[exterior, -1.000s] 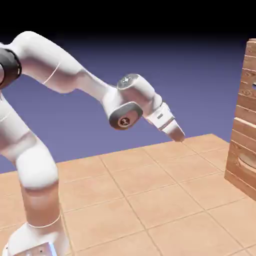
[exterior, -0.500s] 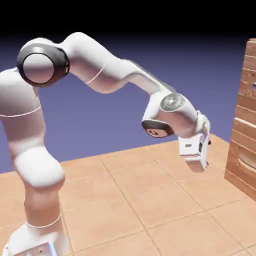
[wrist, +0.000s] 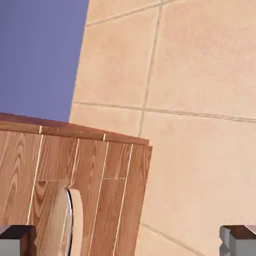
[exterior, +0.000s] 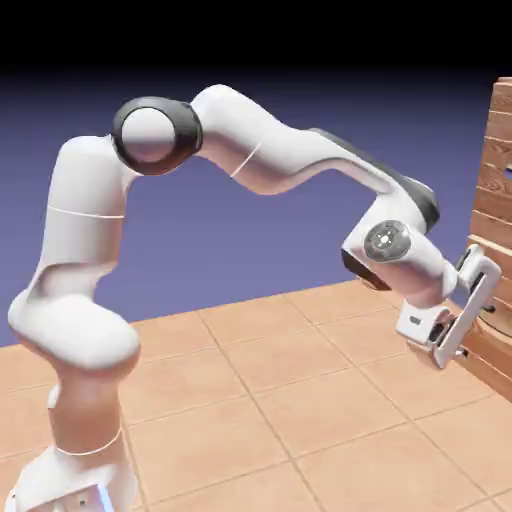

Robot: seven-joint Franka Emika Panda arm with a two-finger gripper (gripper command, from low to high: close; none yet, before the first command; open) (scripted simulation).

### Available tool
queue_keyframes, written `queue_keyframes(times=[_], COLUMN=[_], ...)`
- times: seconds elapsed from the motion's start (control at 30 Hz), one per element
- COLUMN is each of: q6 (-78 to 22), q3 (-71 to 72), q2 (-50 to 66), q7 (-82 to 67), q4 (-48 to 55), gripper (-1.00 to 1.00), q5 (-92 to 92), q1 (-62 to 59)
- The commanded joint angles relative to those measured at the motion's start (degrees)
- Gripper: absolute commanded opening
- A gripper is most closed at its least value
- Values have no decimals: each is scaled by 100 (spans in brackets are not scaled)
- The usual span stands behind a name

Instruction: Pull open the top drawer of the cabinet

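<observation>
Beside the cabinet at the exterior view's right edge, the claw hangs low above the tiled counter, its fingers close to the wood planks; contact cannot be told. The top drawer's handle is not visible there. Through the hand view, both fingertips stand wide apart, released, holding nothing. Between them, toward one tip, lies plank wood with a grey curved edge; tiles fill the rest.

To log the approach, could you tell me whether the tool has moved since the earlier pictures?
Yes. The tool has swung rightward and down in the exterior view, ending right beside the cabinet.
</observation>
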Motion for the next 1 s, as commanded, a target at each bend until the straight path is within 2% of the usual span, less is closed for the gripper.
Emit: queue_keyframes(times=[0.0, 0.77, 0.97], q6=[-39, -920, -618], q3=[-134, -3162, -2905], q2=[143, 3378, 3778], q7=[-11, -260, 264], q4=[124, 2920, 3958], gripper=[0, 0, 0], q5=[250, 5893, 5728], q1=[85, 2005, 1301])
